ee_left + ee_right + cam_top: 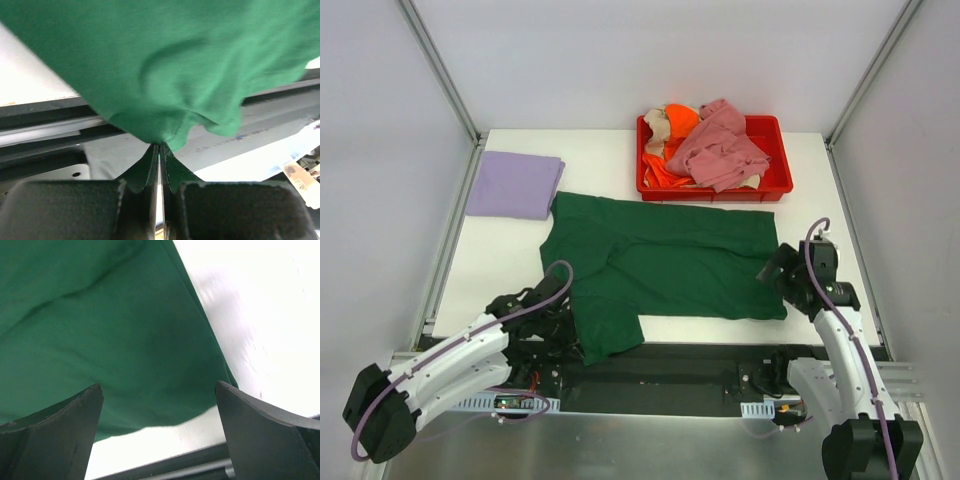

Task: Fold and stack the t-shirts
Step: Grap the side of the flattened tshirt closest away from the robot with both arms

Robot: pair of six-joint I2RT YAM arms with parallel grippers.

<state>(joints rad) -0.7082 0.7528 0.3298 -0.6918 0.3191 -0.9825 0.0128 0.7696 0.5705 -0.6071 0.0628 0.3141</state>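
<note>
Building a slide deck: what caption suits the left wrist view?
Left gripper pinches an edge of the dark green t-shirt, cloth bunched above.

Dark green t-shirt point(670, 265) lies partly folded; lavender t-shirt point(513, 184) folded beside it.

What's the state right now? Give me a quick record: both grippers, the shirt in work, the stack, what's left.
left gripper: shut on a near-edge bit of the dark green shirt
right gripper: open, at that shirt's near right corner
dark green shirt: spread across the table, only far side folded in
lavender shirt: folded, far left
red tray: far side, holds crumpled pink shirt, orange shirt, beige shirt
</note>
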